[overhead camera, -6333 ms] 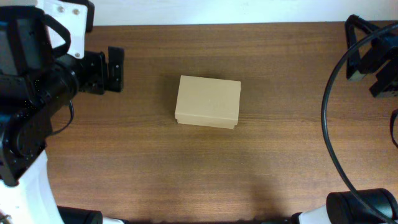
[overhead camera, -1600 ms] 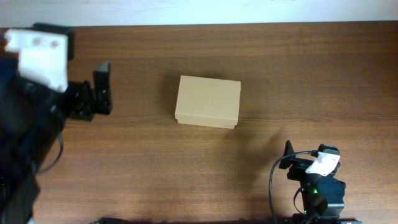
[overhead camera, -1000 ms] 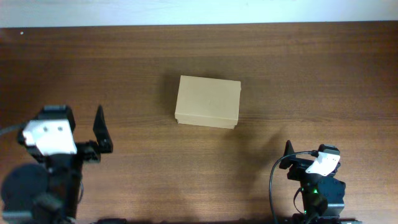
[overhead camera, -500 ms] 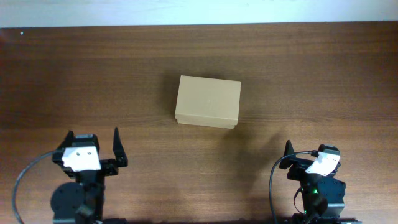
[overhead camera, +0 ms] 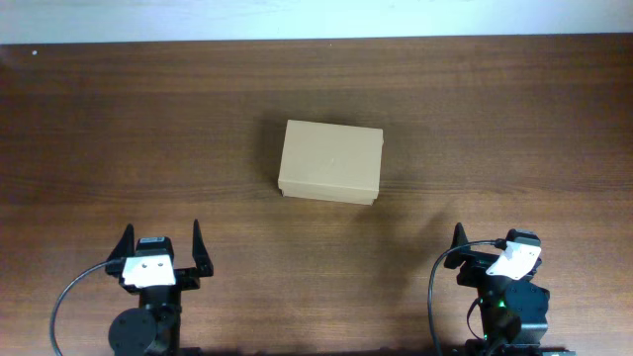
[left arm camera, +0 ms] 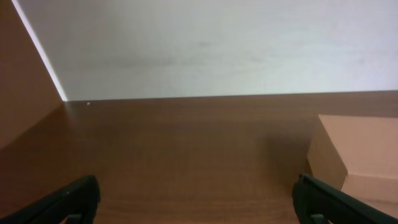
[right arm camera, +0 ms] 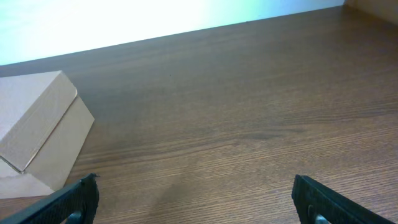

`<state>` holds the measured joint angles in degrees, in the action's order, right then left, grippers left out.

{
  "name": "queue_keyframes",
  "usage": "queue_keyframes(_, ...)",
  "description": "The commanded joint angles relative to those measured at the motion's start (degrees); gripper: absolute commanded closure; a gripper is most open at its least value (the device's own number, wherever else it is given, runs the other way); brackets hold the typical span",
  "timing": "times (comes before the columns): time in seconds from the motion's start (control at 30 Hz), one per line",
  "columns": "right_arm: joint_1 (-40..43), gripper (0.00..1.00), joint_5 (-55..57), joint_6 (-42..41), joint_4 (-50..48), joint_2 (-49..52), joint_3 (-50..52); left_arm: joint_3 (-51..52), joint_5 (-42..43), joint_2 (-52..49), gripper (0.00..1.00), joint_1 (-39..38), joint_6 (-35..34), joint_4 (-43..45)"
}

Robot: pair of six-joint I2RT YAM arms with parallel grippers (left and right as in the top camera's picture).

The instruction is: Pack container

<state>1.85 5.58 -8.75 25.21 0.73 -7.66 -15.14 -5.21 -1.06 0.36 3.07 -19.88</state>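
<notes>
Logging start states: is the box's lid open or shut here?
Shut. Overhead, the box shows one unbroken tan top with no interior visible; the right wrist view shows no raised lid either.

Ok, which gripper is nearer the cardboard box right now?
Right, narrowly. In the overhead view the right gripper sits below-right of the container; the left gripper sits slightly farther, below-left. Both open, touching nothing.

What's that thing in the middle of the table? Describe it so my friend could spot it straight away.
Start with the dark brown wooden table. Near its middle, slightly towards the far wall, lies a small rectangular tan cardboard box, lid shut and unmarked. It is pale and flat-sided, unlike the black left claw and right claw at the near edge.
</notes>
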Motion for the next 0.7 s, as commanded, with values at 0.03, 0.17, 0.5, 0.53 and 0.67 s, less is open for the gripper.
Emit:
queue_keyframes(0.03,0.48,0.01,0.92,0.11,0.00,-0.59,0.42,1.16,-0.26,0.74,0.00,0.07,0.90,0.44)
queue_keyframes(0.17,0.48,0.01,0.92,0.09,0.00,-0.59,0.42,2.71,-0.22,0.74,0.00,0.07,0.87,0.46)
queue_keyframes(0.5,0.48,0.01,0.92,0.11,0.00,-0.59,0.42,8.24,-0.22,0.74,0.00,0.07,0.87,1.42)
queue_keyframes(0.53,0.48,0.01,0.92,0.11,0.00,-0.59,0.42,8.76,-0.24,0.74,0.00,0.07,0.87,1.42)
queue_keyframes(0.67,0.48,0.01,0.92,0.11,0.00,-0.59,0.42,9.46,-0.37,0.74,0.00,0.09,0.90,1.46)
